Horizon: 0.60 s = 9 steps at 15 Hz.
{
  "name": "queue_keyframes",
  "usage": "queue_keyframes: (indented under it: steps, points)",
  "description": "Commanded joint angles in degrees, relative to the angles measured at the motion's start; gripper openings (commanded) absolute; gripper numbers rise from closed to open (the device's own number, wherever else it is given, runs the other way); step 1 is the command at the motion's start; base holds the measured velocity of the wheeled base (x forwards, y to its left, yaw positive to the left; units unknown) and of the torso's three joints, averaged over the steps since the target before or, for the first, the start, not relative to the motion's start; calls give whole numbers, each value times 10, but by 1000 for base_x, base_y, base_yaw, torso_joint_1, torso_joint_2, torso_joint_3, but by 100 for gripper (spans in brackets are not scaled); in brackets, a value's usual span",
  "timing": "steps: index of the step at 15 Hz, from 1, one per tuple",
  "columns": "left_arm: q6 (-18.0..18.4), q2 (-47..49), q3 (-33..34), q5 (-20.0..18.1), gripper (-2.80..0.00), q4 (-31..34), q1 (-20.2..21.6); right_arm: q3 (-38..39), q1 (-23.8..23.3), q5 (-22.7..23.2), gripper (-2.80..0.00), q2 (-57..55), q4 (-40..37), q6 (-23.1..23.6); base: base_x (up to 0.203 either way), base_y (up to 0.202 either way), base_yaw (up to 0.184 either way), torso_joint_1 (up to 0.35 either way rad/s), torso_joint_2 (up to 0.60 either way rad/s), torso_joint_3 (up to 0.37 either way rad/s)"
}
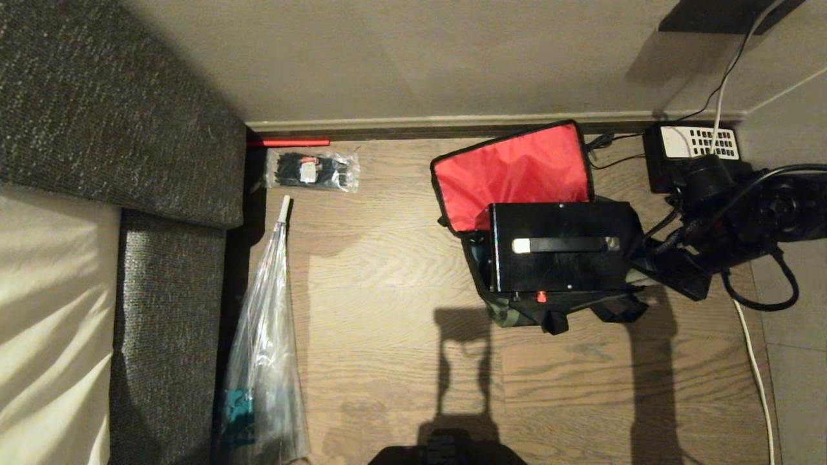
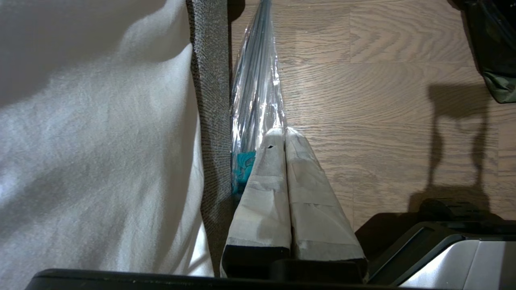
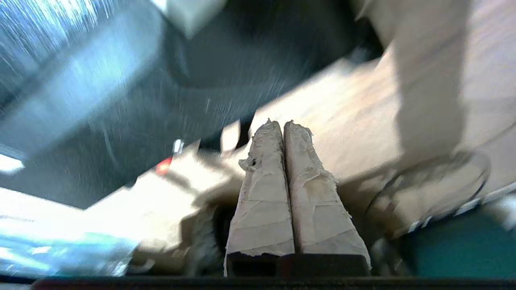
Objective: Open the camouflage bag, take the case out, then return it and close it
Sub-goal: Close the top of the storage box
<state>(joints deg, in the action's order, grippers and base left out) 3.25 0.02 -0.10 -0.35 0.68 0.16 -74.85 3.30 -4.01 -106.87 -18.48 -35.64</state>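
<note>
The camouflage bag (image 1: 501,316) stands open on the wood floor, its red-lined lid (image 1: 513,171) folded back toward the wall. The black case (image 1: 559,258) sits upright in the bag's mouth, with its handle (image 1: 565,245) on top and a small red button (image 1: 541,297) on its near side. My right gripper (image 1: 638,276) is at the case's right end, shut with nothing between its taped fingers. In the right wrist view the gripper (image 3: 282,125) is beside the blurred dark case (image 3: 121,121). My left gripper (image 2: 283,131) is parked, shut and empty, by the sofa edge.
A black desk telephone (image 1: 694,152) with cables stands by the wall, right of the bag. A white cable (image 1: 753,361) runs along the floor on the right. A grey sofa (image 1: 129,129), a folded clear plastic umbrella (image 1: 265,361) and a small packet (image 1: 313,170) are on the left.
</note>
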Motion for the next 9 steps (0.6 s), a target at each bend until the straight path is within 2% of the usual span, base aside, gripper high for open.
queue_keyframes:
  steps: [1,5,9]
  points:
    - [0,-1,0,0,-280,0,0,-2,-37,-1,-280,18,34,54,0,0,0,0,0,0]
    - [0,-1,0,0,-280,0,0,17,-100,-13,-280,10,66,143,0,0,0,0,0,0]
    - [0,-1,0,0,-280,0,0,6,-109,-34,-280,-43,64,136,0,0,0,0,0,0]
